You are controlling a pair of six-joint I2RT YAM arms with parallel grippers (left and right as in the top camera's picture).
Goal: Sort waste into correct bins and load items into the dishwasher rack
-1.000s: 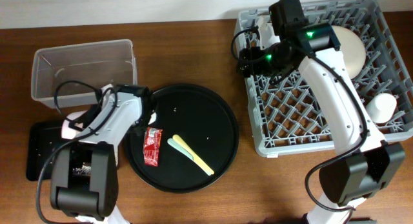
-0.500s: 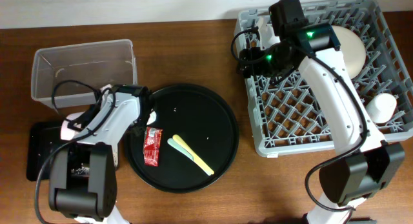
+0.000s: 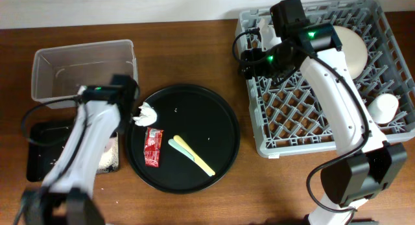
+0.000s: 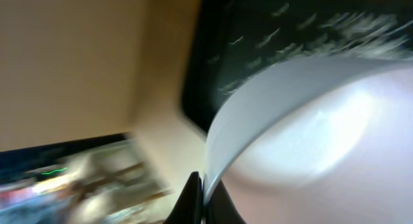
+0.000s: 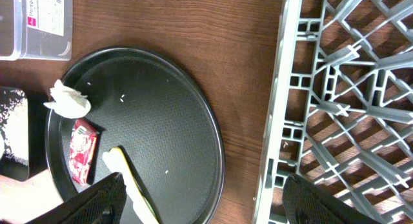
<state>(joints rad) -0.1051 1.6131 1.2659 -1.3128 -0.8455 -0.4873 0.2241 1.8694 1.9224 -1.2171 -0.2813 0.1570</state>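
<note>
Blurrily, left gripper (image 4: 201, 199), pale bowl (image 4: 303, 127) cropped

Noted a brown, wood-grained desk (image 3: 194, 50). Saw a grey rack (image 3: 292, 147) with a lattice pattern, a cream plate (image 3: 353, 47), a white cup (image 3: 384, 108). Found a black round tray (image 3: 214, 115), a white tissue (image 3: 146, 115), a red wrapper (image 3: 153, 147), a yellow utensil (image 3: 202, 165), a pale-green utensil (image 3: 176, 146). Spotted a clear tub (image 3: 84, 50) and a black shallow tray (image 3: 42, 160) speckled with white.
</note>
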